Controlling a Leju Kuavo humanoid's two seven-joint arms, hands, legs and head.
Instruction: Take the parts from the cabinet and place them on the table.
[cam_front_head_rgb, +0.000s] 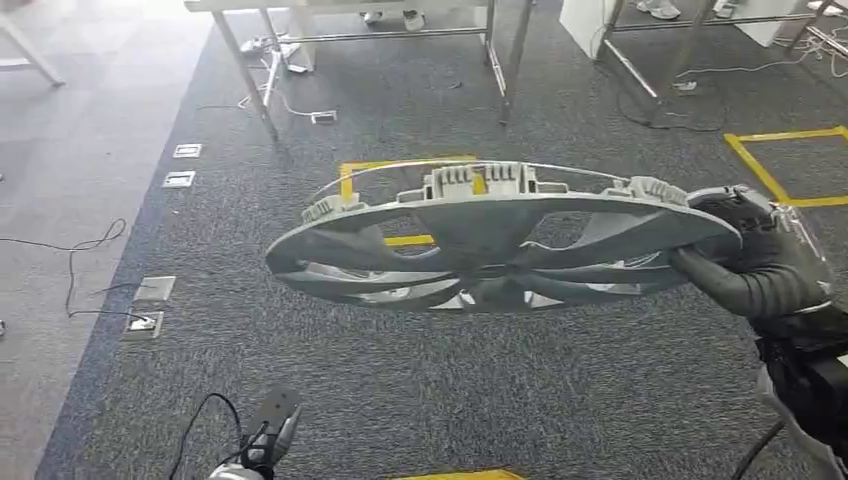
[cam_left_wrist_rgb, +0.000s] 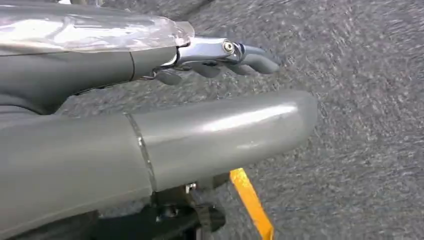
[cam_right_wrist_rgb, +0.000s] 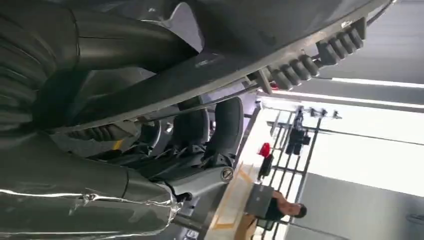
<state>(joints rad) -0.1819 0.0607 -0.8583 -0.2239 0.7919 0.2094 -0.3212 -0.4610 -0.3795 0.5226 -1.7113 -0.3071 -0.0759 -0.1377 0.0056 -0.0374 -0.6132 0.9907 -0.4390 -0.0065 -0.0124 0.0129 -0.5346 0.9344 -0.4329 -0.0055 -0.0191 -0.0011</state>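
Right hand (cam_front_head_rgb: 765, 262) carrying a grey wheel cover (cam_front_head_rgb: 500, 245) over dark carpet (cam_front_head_rgb: 420, 400).
The fingers are clamping the cover's rim at its right edge — the disc is hanging nearly flat in the air, clips up. The left hand (cam_left_wrist_rgb: 220, 57) is hanging empty — fingers loosely apart above the carpet.

floor: grey carpet (cam_front_head_rgb: 420, 400) | yellow tape squares (cam_front_head_rgb: 770, 175) | cables (cam_front_head_rgb: 80, 245)
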